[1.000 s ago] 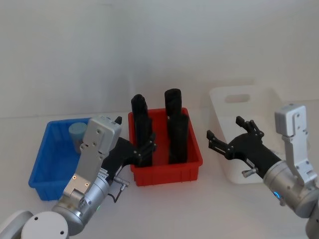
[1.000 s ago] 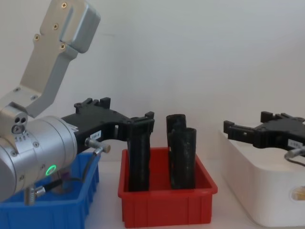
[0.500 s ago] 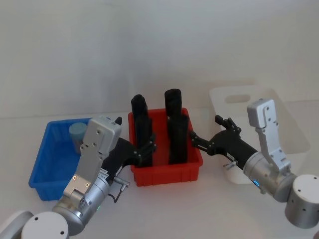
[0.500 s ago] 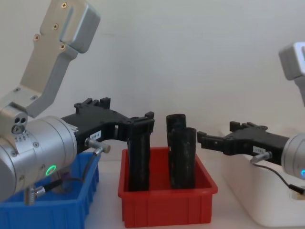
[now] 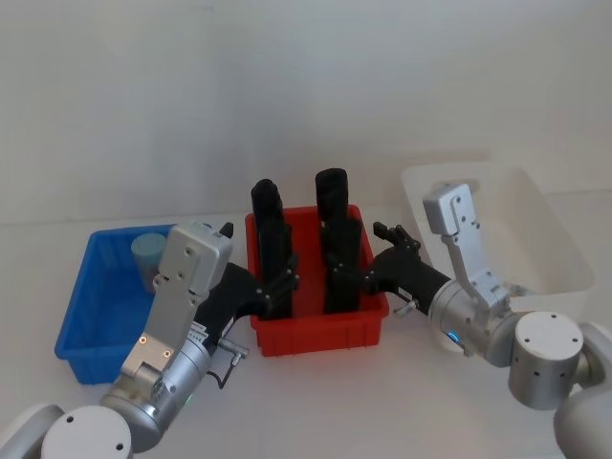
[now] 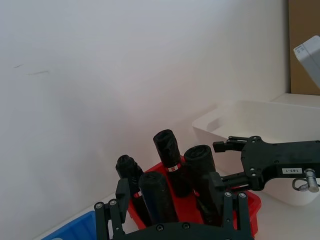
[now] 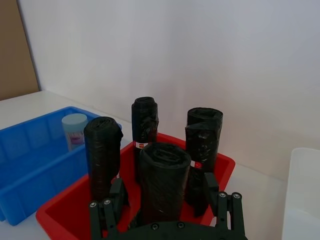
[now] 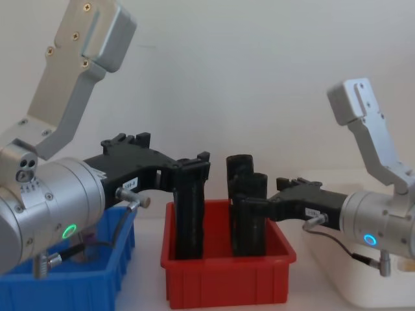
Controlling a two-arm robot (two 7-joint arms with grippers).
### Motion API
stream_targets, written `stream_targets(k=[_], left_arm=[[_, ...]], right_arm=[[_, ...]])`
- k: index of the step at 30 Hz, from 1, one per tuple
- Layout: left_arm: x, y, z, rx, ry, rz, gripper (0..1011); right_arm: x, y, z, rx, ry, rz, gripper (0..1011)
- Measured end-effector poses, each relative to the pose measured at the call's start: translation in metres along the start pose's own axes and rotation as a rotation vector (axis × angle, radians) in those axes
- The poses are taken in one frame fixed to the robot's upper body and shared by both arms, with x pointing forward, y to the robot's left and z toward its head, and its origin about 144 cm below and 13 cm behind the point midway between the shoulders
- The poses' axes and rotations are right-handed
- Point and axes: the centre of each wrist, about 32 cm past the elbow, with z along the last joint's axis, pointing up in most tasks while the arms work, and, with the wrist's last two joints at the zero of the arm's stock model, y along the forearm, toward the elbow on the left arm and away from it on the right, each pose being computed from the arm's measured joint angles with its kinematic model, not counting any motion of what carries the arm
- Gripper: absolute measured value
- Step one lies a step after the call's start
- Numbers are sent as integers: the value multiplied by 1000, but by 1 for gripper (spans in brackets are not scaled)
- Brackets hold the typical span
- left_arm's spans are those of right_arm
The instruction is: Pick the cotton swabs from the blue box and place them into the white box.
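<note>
Since 1 s ago the right gripper [image 5: 356, 272] has swung from in front of the white box [image 5: 535, 239] leftward to the red bin [image 5: 320, 330]; its fingers are apart and now straddle the front-right black cylinder [image 5: 341, 268] w/o visibly clamping it. The left gripper [image 5: 280, 284] has not moved: fingers apart, at the front-left black cylinder [image 5: 273, 256] by the red bin's left wall.

Right arm pose: forearm reaches left & forward from the robot's right side, low over the table, gripper level with the cylinder's upper half in the chest view [image 8: 249, 205]. Left arm pose: bent, wrist housing raised, gripper stretched level toward the red bin.

One tub of cotton swabs [image 5: 148, 254], pale blue cap up, stands upright at the back of the blue box [image 5: 81, 330], well apart from both grippers. Blue box sits left of the red bin, white box right of it.
</note>
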Motion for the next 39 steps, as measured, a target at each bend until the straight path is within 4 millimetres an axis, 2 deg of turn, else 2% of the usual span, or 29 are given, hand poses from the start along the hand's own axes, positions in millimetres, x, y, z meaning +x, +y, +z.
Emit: stream_targets(k=[13,18,19,20,23,24,27,29,39], left_arm=[[0,0,0,0,0,0,1004],[0,0,0,0,0,0,1004],[0,0,0,0,0,0,1004],[0,0,0,0,0,0,1004],[0,0,0,0,0,0,1004],[0,0,0,0,0,0,1004],[0,0,0,0,0,0,1004],[0,0,0,0,0,0,1004],[0,0,0,0,0,0,1004]], right_arm=[[1,28,-5,-32,-6,37,981],[1,35,-8,-45,-4,39,863],[2,37,-7,-46,-4,39,808],[2,37,-7,-46,-4,39,808],[2,41,-8,-51,-1,43,703],[2,41,-9,-53,0,45,703],[2,44,-9,-54,1,50,575],[2,45,-9,-51,1,54,535],[2,44,-1,-4,-1,53,462]])
